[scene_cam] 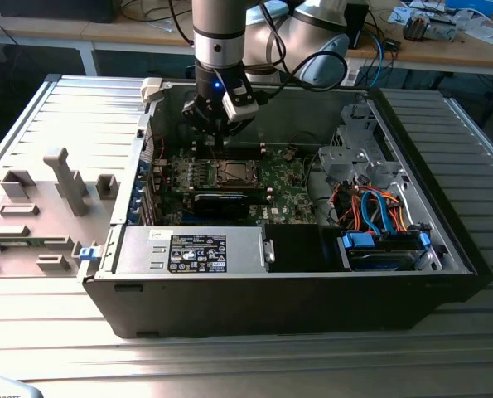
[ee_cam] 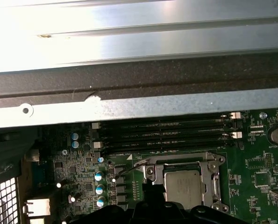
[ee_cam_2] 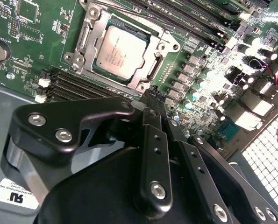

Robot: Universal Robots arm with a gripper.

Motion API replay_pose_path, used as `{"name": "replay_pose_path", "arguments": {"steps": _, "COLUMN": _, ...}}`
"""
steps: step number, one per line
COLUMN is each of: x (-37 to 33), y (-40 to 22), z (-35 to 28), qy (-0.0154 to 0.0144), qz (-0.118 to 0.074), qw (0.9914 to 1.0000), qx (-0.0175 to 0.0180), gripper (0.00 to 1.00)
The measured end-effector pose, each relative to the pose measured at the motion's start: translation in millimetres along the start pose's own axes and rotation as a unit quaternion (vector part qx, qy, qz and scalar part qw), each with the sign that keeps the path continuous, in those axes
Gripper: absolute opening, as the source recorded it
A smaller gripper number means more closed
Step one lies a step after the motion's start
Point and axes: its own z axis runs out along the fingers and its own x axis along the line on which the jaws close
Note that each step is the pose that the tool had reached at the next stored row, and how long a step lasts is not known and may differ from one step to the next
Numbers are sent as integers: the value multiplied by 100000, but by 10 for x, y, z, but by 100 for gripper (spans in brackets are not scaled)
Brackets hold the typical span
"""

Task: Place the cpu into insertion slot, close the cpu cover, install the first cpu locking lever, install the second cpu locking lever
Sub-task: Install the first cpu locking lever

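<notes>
The cpu [ee_cam_2: 119, 51] lies flat in the insertion slot [ee_cam_2: 79, 57] on the green motherboard, its silver-grey top facing up. The cpu cover [ee_cam_2: 100, 17] lies down around it as a silver frame. In the first wrist view the cpu [ee_cam: 183, 187] shows through the cover [ee_cam: 181, 163], and a thin wire lever [ee_cam: 138, 163] sticks out at one corner. My gripper [ee_cam_2: 151, 95] is shut with nothing between its fingers, its tips just off a corner of the socket. In the exterior view the gripper [scene_cam: 216, 138] hangs inside the computer case, above and behind the socket [scene_cam: 232, 172].
Long black memory slots [ee_cam: 167, 133] run beside the socket, close to the case's metal wall [ee_cam: 139, 102]. A drive cage with orange and blue cables [scene_cam: 370, 207] fills the case at the exterior view's right. The power supply [scene_cam: 192, 250] sits in front. Grey fixtures [scene_cam: 60, 186] stand outside.
</notes>
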Motion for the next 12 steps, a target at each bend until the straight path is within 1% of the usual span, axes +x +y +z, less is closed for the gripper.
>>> {"name": "replay_pose_path", "arguments": {"steps": 9, "x": 3, "y": 0, "z": -1, "qy": 4, "qz": 4, "qw": 100000, "qx": 3, "gripper": 11}}
{"name": "replay_pose_path", "arguments": {"steps": 12, "x": 18, "y": -2, "z": -1, "qy": 3, "qz": 1, "qw": 100000, "qx": 4, "gripper": 11}}
